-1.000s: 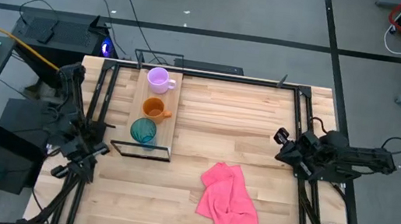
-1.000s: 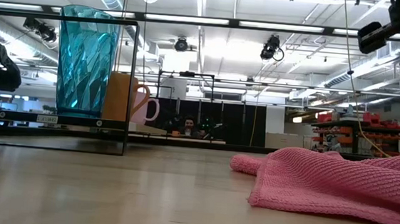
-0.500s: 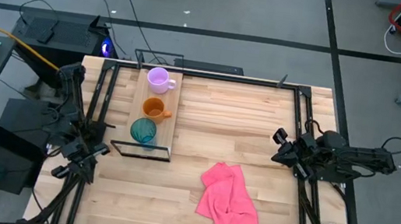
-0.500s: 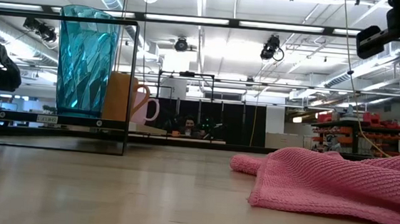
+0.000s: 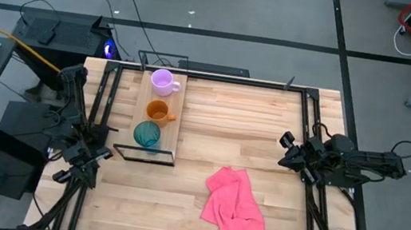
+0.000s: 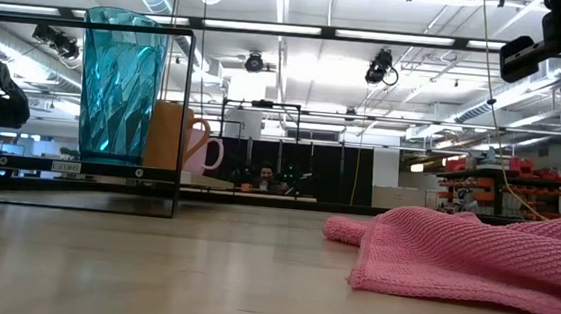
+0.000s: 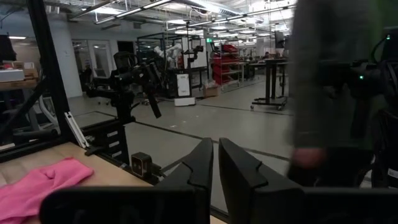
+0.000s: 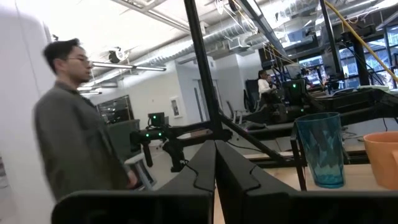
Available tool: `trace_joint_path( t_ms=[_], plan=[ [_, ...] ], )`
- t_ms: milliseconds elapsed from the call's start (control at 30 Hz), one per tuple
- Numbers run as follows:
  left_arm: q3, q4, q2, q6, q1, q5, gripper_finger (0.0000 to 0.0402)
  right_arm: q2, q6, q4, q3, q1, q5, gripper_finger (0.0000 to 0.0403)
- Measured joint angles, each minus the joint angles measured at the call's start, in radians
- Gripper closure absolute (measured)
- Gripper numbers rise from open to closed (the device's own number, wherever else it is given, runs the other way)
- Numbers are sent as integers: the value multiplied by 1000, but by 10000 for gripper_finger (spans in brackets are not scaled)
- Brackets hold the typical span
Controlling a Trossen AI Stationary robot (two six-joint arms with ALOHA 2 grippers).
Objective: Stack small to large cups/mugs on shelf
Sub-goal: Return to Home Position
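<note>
Three cups stand upright in a row on the light-wood shelf at the table's far left. The pale purple mug is farthest, the orange mug is in the middle, and the teal patterned cup is nearest. In the low view the teal cup stands in front of the orange mug. My left gripper is shut and empty at the table's left edge, near the shelf's near end. My right gripper is shut and empty, raised at the table's right edge and pointing toward the shelf.
A pink cloth lies crumpled on the table's near right part. Bare wood lies between the shelf and the right arm. A person stands beyond the table, showing in the right wrist view.
My right gripper has dipped slightly and then kept still. The cups and the cloth have not moved.
</note>
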Motion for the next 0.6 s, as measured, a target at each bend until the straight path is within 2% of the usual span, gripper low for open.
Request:
trace_joint_path(
  t_ms=[233, 600],
  plan=[
    [0, 0, 0, 0, 0, 0, 361, 0, 0, 0, 0, 0, 0, 387],
    [0, 0, 0, 0, 0, 0, 374, 0, 0, 0, 0, 0, 0, 387]
  ],
)
